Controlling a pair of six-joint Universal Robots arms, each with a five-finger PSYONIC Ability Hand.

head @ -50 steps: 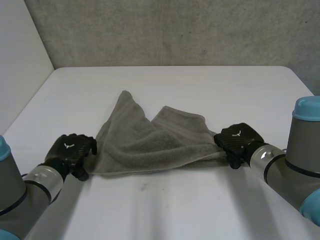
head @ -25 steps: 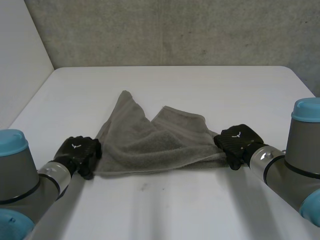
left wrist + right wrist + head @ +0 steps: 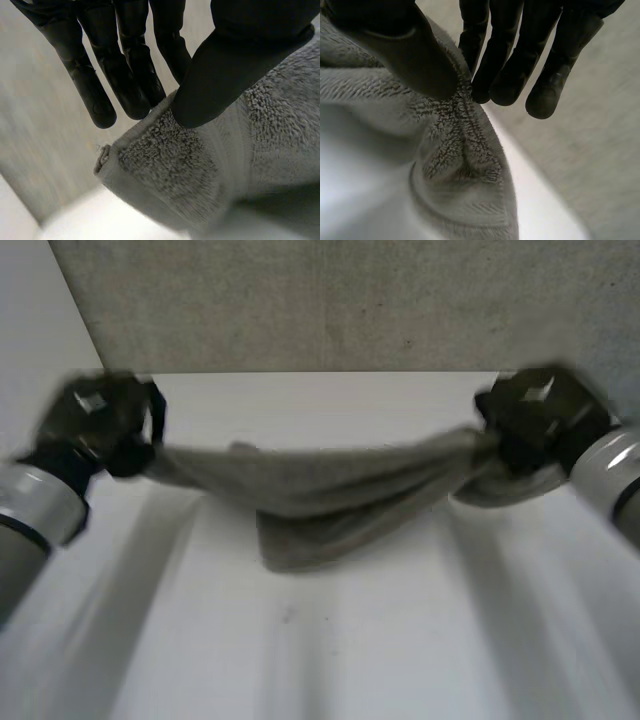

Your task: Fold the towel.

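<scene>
The grey towel (image 3: 320, 495) hangs in the air above the white table (image 3: 330, 660), stretched between my two hands and sagging in the middle. My left hand (image 3: 100, 420) holds its left end up high. In the left wrist view the thumb (image 3: 225, 70) pinches a towel corner (image 3: 165, 170) against the fingers (image 3: 125, 75). My right hand (image 3: 540, 420) holds the right end at the same height. In the right wrist view its thumb (image 3: 405, 50) pins the towel's hemmed edge (image 3: 465, 150) against the fingers (image 3: 505, 60).
A grey concrete wall (image 3: 330, 300) rises behind the table's far edge. A white side wall (image 3: 30, 330) stands to the left. Bare tabletop lies under and in front of the hanging towel.
Both hands have risen quickly from the table and moved apart, lifting the towel off the surface. The left hand closed on its corner; the towel now hangs stretched between them.
</scene>
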